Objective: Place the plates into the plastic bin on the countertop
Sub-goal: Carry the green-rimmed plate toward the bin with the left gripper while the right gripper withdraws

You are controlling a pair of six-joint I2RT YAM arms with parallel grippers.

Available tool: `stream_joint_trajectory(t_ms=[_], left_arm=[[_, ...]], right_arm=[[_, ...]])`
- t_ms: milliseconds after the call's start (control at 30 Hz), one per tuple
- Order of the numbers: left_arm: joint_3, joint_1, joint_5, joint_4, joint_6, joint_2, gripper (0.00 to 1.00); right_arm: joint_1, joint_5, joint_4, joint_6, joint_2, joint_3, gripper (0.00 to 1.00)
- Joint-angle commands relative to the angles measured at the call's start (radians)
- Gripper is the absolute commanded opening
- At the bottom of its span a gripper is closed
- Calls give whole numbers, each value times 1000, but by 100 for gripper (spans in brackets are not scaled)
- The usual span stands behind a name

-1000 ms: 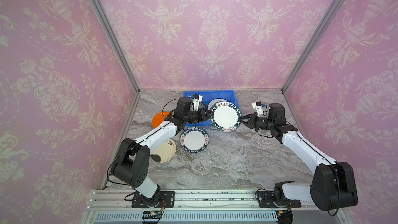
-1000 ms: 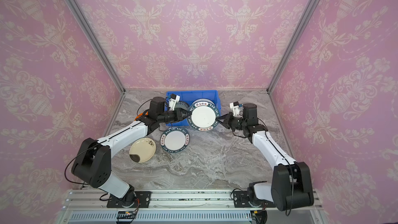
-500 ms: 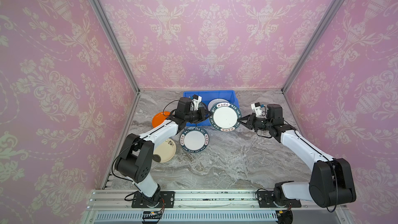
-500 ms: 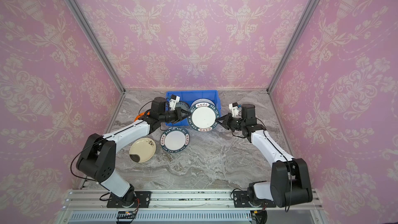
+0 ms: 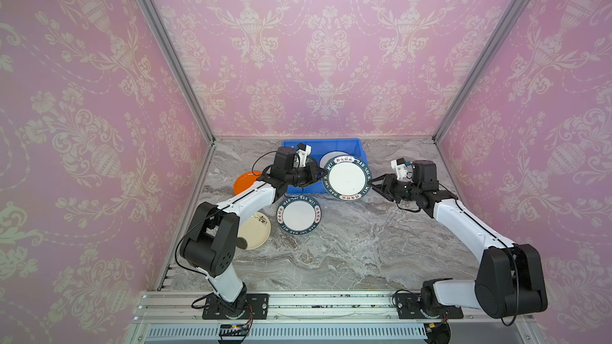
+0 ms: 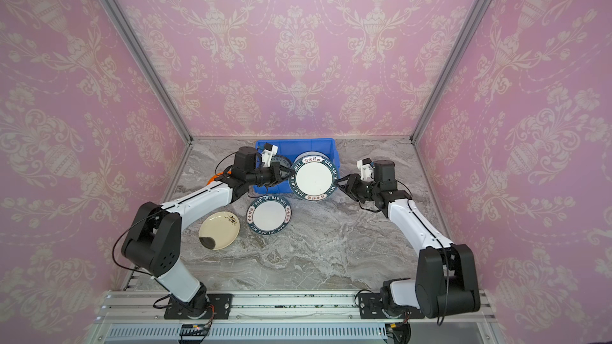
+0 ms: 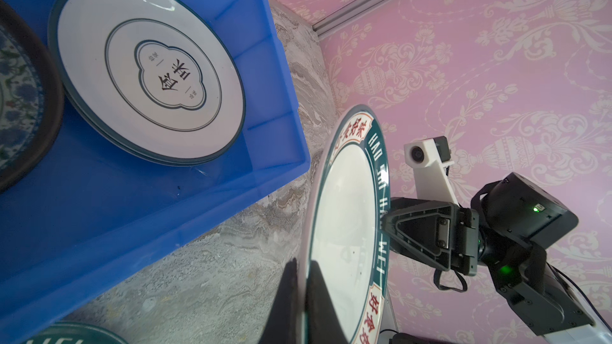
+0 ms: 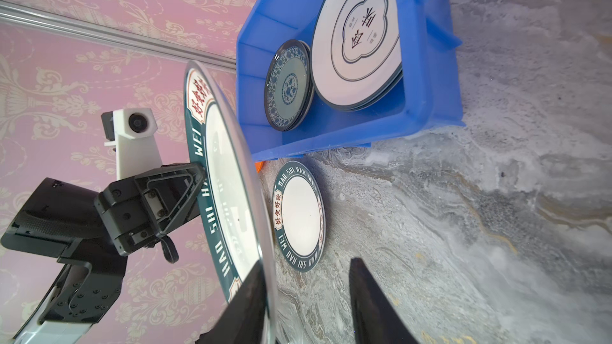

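Two edges of the raised teal-rimmed plate (image 5: 347, 178): left gripper (image 5: 318, 173) clamps one, right gripper (image 5: 376, 186) parted (rim between jaws) — open countertop (image 5: 364, 243) below.

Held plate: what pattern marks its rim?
The plate has a teal rim with white lettering; clearest in a top view.

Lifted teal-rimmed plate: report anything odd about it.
The lifted plate hangs in the air by the front edge of the blue bin, pinched by the left gripper alone; the right gripper stands open at the opposite rim.
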Motion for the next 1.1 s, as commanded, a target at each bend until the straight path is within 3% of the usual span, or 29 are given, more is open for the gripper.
stream_joint_trajectory(t_ms=[0, 400, 567, 1067], left_arm=[[51, 10, 1, 23, 2, -2, 0], [171, 25, -51, -8, 2, 79, 0], [293, 25, -71, -114, 38, 164, 0], [405, 51, -103, -190, 94, 275, 0]], right_arm=[[-51, 52, -27, -2, -27, -21, 43], [-262, 105, 58, 17, -122, -142, 46], [-328, 34, 182, 104, -75, -188, 46], [-357, 19, 240, 111, -47, -231, 46]])
